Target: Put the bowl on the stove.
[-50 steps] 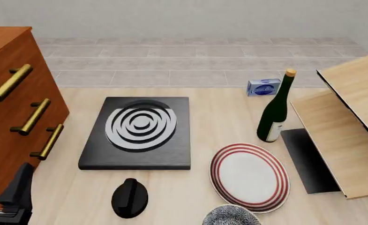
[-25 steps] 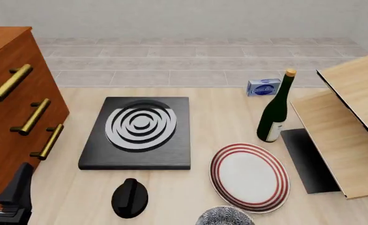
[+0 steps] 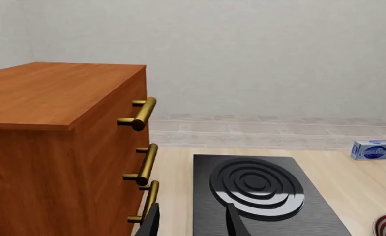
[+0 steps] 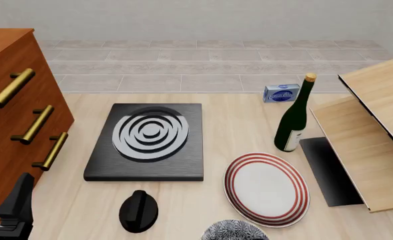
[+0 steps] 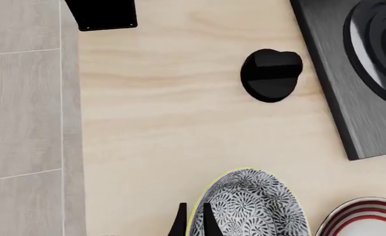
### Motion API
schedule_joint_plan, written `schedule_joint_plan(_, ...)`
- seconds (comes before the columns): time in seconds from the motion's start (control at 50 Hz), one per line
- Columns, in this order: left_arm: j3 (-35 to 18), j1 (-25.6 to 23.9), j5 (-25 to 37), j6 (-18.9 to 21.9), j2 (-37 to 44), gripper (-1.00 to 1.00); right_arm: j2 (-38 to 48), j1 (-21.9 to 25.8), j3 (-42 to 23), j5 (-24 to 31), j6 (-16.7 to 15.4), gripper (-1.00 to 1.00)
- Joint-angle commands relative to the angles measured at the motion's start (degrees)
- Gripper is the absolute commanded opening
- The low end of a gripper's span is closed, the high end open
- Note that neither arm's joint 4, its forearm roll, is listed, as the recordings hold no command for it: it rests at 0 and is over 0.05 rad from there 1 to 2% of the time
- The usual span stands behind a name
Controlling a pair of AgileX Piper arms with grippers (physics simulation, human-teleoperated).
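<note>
The speckled grey-and-white bowl (image 5: 258, 206) hangs low at the near table edge, with my right gripper (image 5: 193, 220) shut on its rim, one finger outside and one inside. Only the bowl's (image 4: 234, 231) top shows at the bottom of the front view, just near the red-ringed plate; the right gripper itself is below that frame. The black stove (image 4: 148, 141) with its ringed burner lies left of centre, also seen in both wrist views (image 3: 261, 194) (image 5: 370, 69). My left gripper (image 3: 193, 223) is open and holds nothing, hovering near the stove's near-left corner (image 4: 14, 207).
A black round knob (image 4: 138, 211) lies between bowl and stove. The plate (image 4: 266, 189) lies right of it, a green bottle (image 4: 294, 119) and a blue box (image 4: 281, 93) farther back. A wooden dresser (image 4: 12, 115) stands left, slanted wooden boards (image 4: 376, 135) right.
The bowl has shifted leftward along the near edge, carried by my right gripper. The left arm has stayed put.
</note>
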Motion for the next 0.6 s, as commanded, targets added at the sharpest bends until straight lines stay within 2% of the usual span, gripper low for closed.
schedule_joint_plan(0.02,-0.01,0.05,-0.27,-0.04,0.00,1.00,-4.20,0.55,-2.80,5.48,-1.61,-1.00)
schedule_joint_plan(0.26,-0.01,0.20,-0.38,-0.07,0.00,1.00,-7.54,0.36,-4.94,9.89,-5.63,-1.00)
schedule_joint_plan(0.36,-0.03,0.29,-0.50,-0.16,0.00,1.00,-11.10,-0.77,-5.71,12.94,-11.14,-1.00)
schedule_joint_plan(0.38,-0.03,0.29,-0.50,-0.16,0.00,1.00,-11.13,-0.77,-5.72,12.97,-11.14,-1.00)
schedule_joint_plan(0.46,0.01,0.38,-0.68,-0.19,-0.01,1.00,-12.96,-2.02,-4.91,13.41,-15.58,-1.00)
schedule_joint_plan(0.48,0.01,0.55,-0.71,-0.19,-0.01,1.00,-15.00,-3.55,-4.48,13.98,-17.37,-1.00)
schedule_joint_plan(0.6,0.01,0.80,-0.71,-0.18,-0.01,1.00,-18.36,-5.41,-5.03,15.14,-20.14,-1.00)
